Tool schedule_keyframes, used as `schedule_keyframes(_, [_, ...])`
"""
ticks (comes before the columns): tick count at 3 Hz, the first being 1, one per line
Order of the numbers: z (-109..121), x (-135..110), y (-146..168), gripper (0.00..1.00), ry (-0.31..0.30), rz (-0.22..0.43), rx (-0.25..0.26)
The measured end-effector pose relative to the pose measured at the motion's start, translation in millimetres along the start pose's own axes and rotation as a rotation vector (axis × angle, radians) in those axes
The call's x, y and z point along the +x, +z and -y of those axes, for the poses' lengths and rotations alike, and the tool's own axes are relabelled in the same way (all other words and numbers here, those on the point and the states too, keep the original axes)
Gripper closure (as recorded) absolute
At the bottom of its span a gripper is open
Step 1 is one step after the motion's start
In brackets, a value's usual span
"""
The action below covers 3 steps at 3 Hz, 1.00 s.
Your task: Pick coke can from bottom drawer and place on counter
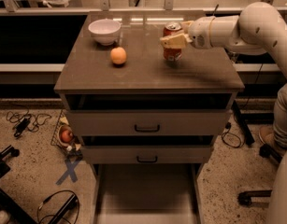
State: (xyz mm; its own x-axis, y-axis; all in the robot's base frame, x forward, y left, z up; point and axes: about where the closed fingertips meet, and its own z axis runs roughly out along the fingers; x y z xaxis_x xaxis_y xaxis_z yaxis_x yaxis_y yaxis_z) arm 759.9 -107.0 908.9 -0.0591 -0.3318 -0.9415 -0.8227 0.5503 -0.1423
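The small red cylindrical coke can (172, 54) with a silver top is upright at the back right of the glossy grey-brown table (147, 73). The tan-fingered gripper (173, 41) on the smooth white arm (255, 24) is opening around it. Below, the shallow, pale-floored bottom drawer (145, 190) is pulled out.

I work from a single camera, mounted high in front of the counter (147, 73) and tilted down across its front edge at middle range. The gripper (173, 41), letting go of the coke can (171, 54), sits near the far right corner.
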Motion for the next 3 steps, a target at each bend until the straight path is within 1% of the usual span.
schedule_keyframes(1, [-2.3, 0.0, 4.0, 0.53, 0.001, 0.000, -0.007])
schedule_keyframes(3, [-5.4, -0.1, 9.4, 0.07, 0.001, 0.001, -0.016])
